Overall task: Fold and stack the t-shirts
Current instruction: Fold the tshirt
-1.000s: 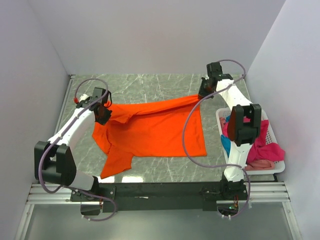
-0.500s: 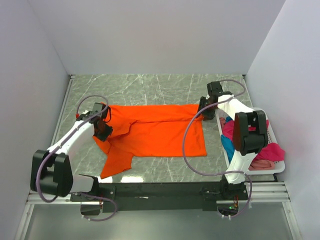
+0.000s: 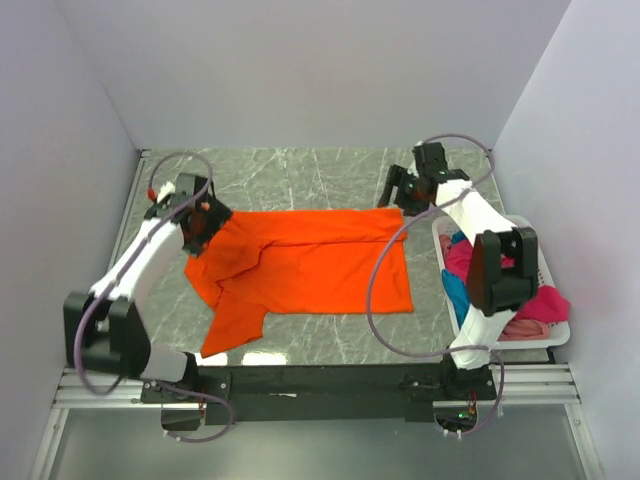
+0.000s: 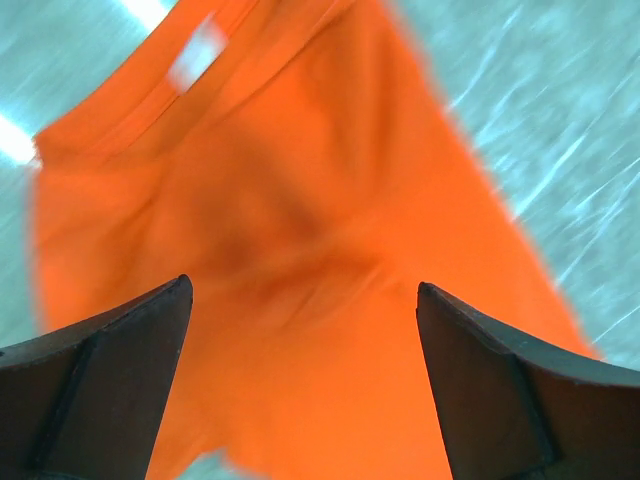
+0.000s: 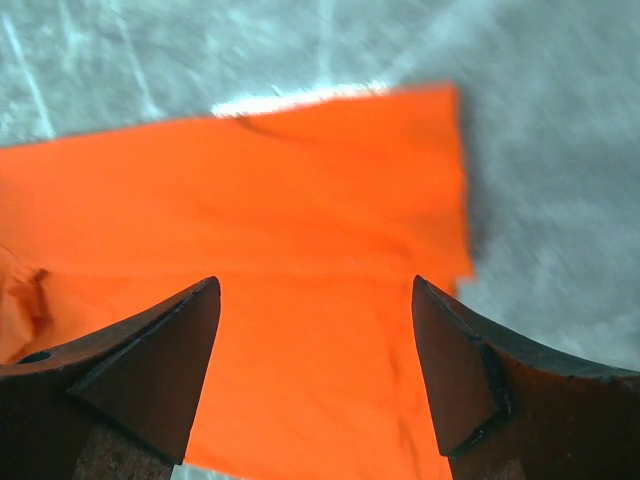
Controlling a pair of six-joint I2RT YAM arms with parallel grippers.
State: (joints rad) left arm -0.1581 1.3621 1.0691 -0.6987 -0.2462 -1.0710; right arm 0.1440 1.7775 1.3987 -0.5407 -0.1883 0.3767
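From above, the orange t-shirt (image 3: 310, 265) lies spread on the grey marble-patterned table (image 3: 300, 170), roughly at its middle. Its far edge runs nearly straight from left to right, and one sleeve reaches toward the near left. The cloth is bunched and creased at its far left corner. The left pincer (image 3: 197, 218) hangs over that creased corner, and the right pincer (image 3: 393, 192) hangs just beyond the shirt's far right corner. At the right edge of the table stands a white plastic basket (image 3: 556, 336). It holds a magenta-pink t-shirt (image 3: 527, 292), a teal-blue one (image 3: 452, 290) toward the left side, and a pale pink one (image 3: 520, 326) at the near end.

In the left wrist view, the left pincer (image 4: 302, 290) stands wide, its two dark fingers (image 4: 110, 370) well apart with nothing gripped between them. Below it lies the orange t-shirt (image 4: 300, 220), blurred, with its small white neck label (image 4: 195, 55) at the upper left and rumpled folds in the middle. The table (image 4: 560, 120) shows on the right.

In the right wrist view, the right pincer (image 5: 315, 285) is also wide and holds nothing. Beneath it the orange t-shirt (image 5: 280, 200) lies flat, one corner at the upper right and bare table (image 5: 200, 50) beyond its edge.
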